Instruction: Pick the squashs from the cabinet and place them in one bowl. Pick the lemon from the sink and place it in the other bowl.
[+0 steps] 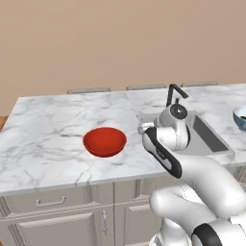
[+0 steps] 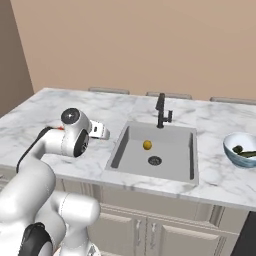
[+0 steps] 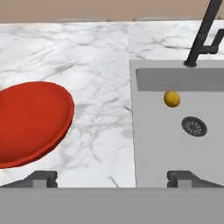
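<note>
- My gripper (image 3: pixel 112 178) is wide open rn, nothing between the fingers (image 3: pixel 43 178), one tip down at each bottom corner of the hand view w/ a big gap between.
- I'm hanging over the marble counter (image 1: pixel 43 139), right at the edge where it meets the sink (image 3: pixel 175 144). In the right base view my hand (image 2: pixel 99 131) sits just beside the basin's near-left rim.
- The lemon (image 3: pixel 172 99) is in the sink, ahead of my jaws and off twd the right-hand fingertip side, lying on the basin floor. Not touching it, well apart still.
- The drain (image 3: pixel 194 126) is just beside the lemon, a bit closer to me than the lemon is.
- The black faucet (image 3: pixel 203 35) stands at the far edge of the basin, beyond the lemon from my jaws.
- The red bowl (image 3: pixel 30 122) is on the counter on my left-finger side, near the jaws but not under them. Looks empty from here.
- The pale blue-white bowl (image 2: pixel 241 149) is way past the sink on the opposite side from me, on the counter. There's dark green stuff in it, the squashs (image 2: pixel 245 152) afaict, but too small to count them or tell how they lie.
- Cabinet doors and drawers (image 1: pixel 53 216) run under the counter below me.
</note>
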